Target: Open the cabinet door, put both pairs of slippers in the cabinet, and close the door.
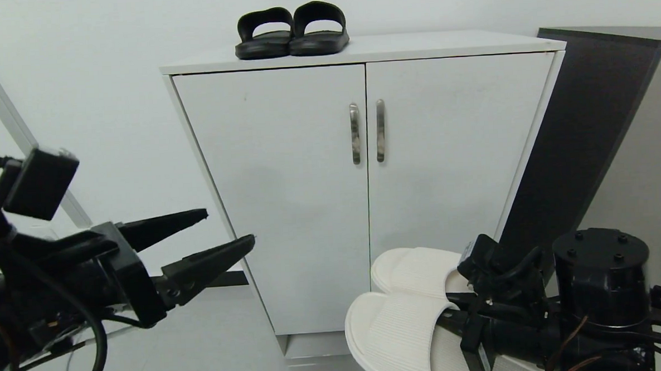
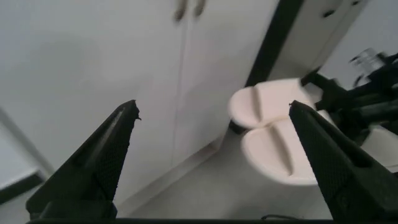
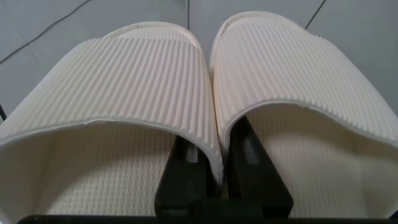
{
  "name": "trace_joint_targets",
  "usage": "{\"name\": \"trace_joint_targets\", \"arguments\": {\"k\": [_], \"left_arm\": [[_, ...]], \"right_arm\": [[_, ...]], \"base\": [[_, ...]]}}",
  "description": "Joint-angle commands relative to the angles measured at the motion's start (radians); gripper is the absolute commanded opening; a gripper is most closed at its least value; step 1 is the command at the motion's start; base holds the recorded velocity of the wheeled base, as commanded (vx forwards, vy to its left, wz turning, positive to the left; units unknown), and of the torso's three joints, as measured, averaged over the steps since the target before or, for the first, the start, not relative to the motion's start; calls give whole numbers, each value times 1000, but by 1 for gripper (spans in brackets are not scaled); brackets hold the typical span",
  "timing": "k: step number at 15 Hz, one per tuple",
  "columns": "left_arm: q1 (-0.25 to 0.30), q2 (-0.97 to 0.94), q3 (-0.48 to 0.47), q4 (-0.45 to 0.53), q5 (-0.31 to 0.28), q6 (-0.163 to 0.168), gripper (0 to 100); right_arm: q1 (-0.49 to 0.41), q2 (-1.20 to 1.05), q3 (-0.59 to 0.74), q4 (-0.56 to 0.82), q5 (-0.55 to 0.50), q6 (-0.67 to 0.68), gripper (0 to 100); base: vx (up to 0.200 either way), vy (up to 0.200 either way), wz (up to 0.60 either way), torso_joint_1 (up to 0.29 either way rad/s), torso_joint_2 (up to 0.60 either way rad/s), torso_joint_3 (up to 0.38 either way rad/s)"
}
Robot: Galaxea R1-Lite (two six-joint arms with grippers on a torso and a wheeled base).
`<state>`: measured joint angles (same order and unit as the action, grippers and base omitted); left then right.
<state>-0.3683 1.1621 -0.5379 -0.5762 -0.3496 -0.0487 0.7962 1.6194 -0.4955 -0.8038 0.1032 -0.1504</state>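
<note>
Here's the white cabinet (image 1: 287,209), filling the middle of the head view, both doors shut flush. The two metal handles (image 1: 355,134) stand side by side at the centre seam, upper middle of the frame. On the cabinet's top, upper centre, the black slippers (image 1: 291,31) sit as a neat pair, touching each other, heels toward the camera.

Down in the lower right, the right gripper (image 1: 459,308) has the white slippers (image 1: 398,327) in hand. They're held side by side, toes pointing up and left toward the cabinet's right door, just in front of its lower part. The right wrist view gives the close look. One finger goes inside each slipper, and the gripper (image 3: 217,162) is closed on the two ribbed straps (image 3: 143,81) where they meet in the middle. It's a narrow pinch with both inner edges clamped together.

Over at the lower left, the left gripper (image 1: 229,226) hangs in the air beside the cabinet's left edge, jaws spread wide with nothing between them. Its own camera looks between the two dark fingers (image 2: 93,168) at the cabinet's doors, with the white pair (image 2: 273,124) beyond.

A dark grey cabinet (image 1: 584,113) stands against the white one's right side, at the right edge of the frame.
</note>
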Motion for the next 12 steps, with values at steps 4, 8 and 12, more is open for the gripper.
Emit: {"name": "trace_joint_targets", "arguments": {"k": [4, 8, 12], "left_arm": [[-159, 231, -234, -1, -5, -22, 100], [-216, 398, -410, -1, -6, -83, 100], [-244, 576, -636, 6, -14, -143, 100]], "right_arm": [[0, -7, 2, -5, 0, 0, 0], [-2, 1, 2, -5, 0, 2, 0], [-6, 1, 14, -5, 0, 2, 0]], "base": [[0, 0, 0, 0, 0, 0], [0, 0, 0, 0, 0, 0], [0, 0, 0, 0, 0, 0]]}}
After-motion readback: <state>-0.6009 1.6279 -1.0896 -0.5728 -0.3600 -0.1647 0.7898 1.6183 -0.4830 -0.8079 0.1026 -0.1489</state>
